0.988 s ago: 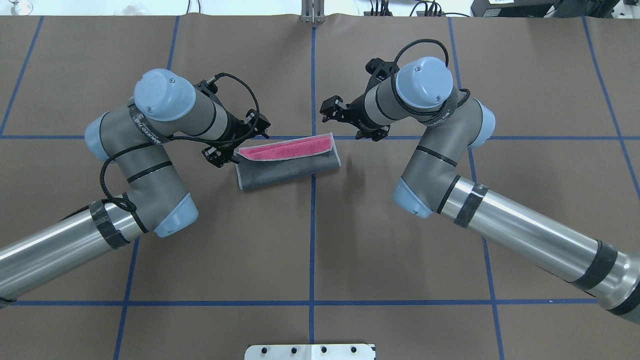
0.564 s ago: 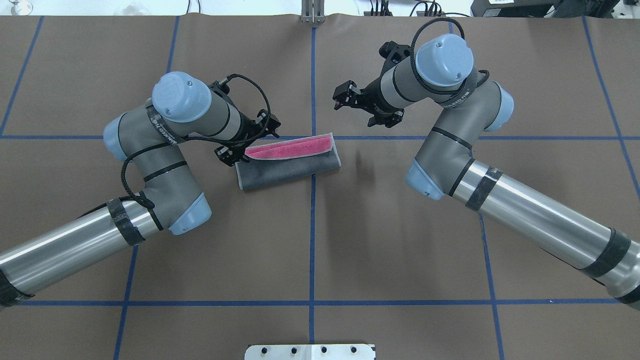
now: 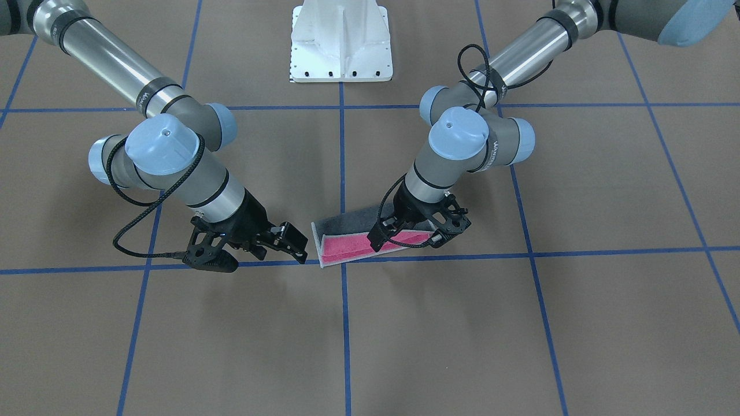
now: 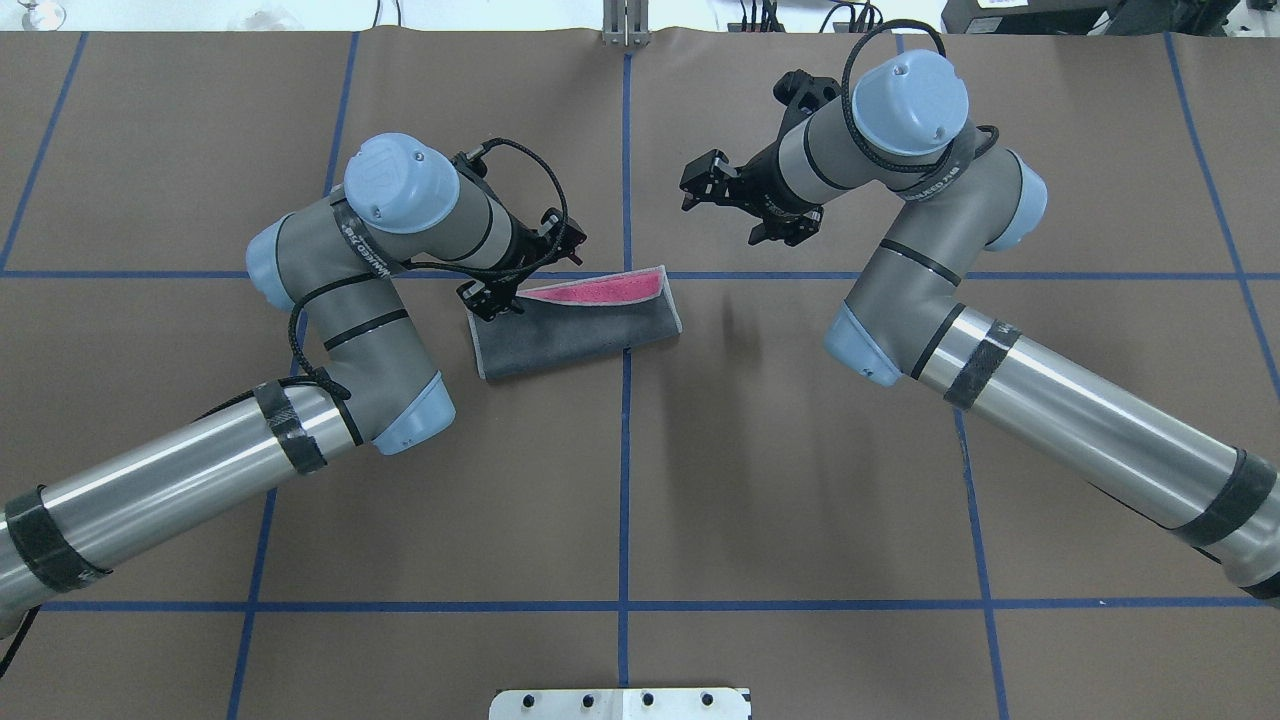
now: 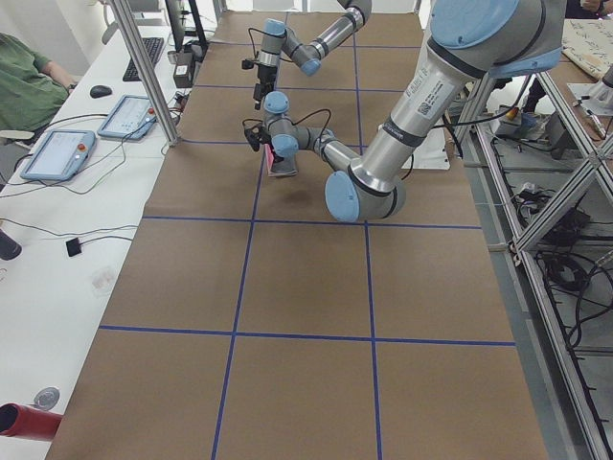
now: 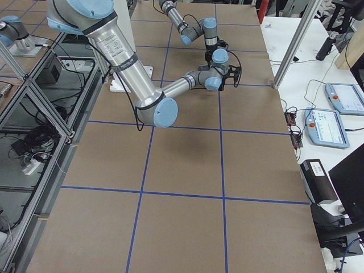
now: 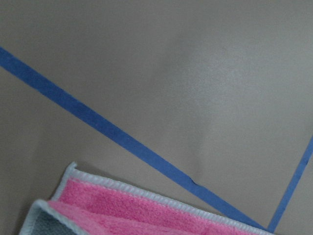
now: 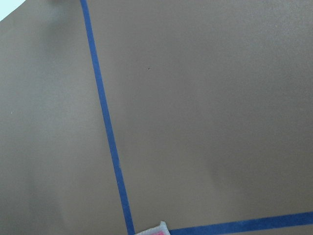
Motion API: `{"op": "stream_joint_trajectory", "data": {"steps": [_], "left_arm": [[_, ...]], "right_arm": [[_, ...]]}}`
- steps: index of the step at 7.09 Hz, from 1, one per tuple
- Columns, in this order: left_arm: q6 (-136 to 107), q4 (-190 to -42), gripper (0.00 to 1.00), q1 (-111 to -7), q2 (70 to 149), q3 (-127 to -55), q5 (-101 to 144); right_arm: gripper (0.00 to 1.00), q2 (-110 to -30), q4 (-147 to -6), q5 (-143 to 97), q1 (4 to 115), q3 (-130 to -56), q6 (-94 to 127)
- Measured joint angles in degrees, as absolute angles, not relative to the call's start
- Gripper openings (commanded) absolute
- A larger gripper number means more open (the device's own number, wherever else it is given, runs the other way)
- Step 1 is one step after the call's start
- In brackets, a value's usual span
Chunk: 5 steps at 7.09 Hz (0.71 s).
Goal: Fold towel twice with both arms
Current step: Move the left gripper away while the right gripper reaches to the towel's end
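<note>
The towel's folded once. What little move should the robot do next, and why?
Probably sweep the left pincer on along the towel, smoothing the grey layer over the pink strip. The towel lies folded once, a pink strip showing; the left pincer hangs open over one end, while the right pincer is off the cloth.

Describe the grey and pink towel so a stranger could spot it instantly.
On the brown paper-covered table gridded with blue tape, find the left arm's black hand. The small folded terry towel lies beneath it, over a tape crossing: dark grey with a pink strip, the only soft thing there.
</note>
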State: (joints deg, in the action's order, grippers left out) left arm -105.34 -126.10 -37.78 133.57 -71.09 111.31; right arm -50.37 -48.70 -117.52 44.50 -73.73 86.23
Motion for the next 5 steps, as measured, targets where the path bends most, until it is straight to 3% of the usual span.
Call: {"op": "stream_joint_trajectory", "data": {"steps": [5], "left_arm": [[-106.9, -129.5, 1.00, -37.7, 140.0, -63.3, 110.3]], "right_arm": [[0.99, -50.8, -48.7, -119.6, 46.0, -73.7, 85.1]]}}
